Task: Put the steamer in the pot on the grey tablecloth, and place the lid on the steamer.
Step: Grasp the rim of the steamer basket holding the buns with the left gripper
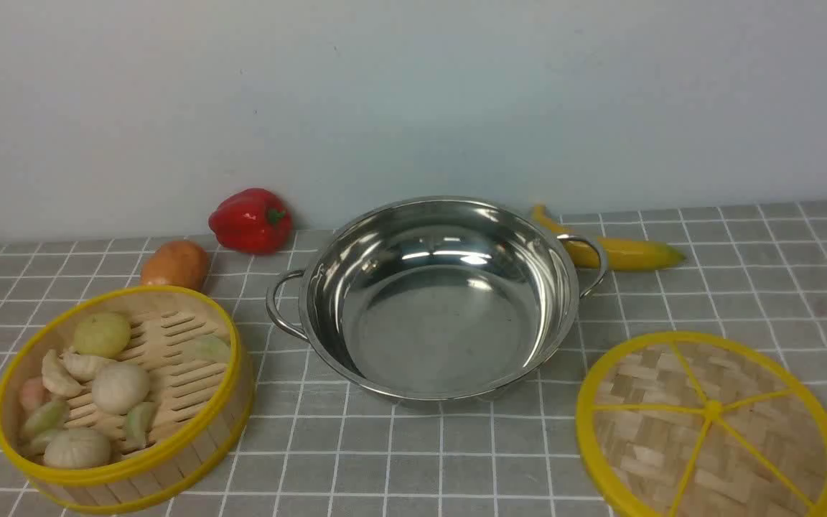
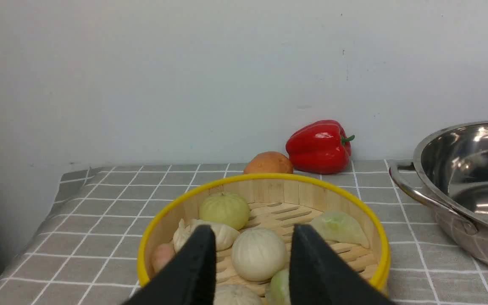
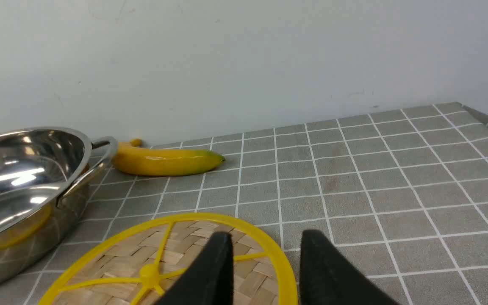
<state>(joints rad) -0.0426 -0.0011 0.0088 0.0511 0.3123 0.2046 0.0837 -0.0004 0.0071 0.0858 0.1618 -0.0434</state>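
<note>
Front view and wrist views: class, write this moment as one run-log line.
steamer: on grey tablecloth, left of pot | pot: empty | lid: flat, right of pot | left jaws: open by steamer | right jaws: open by lid

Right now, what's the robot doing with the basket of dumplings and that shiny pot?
Nothing has been picked up yet. The steamer, full of buns and dumplings, sits on the grey tablecloth on the robot's left, and the left gripper is open close to it. The pot stands empty in the middle. The lid lies flat on the right, with the right gripper open near its edge. Neither gripper holds anything.
</note>
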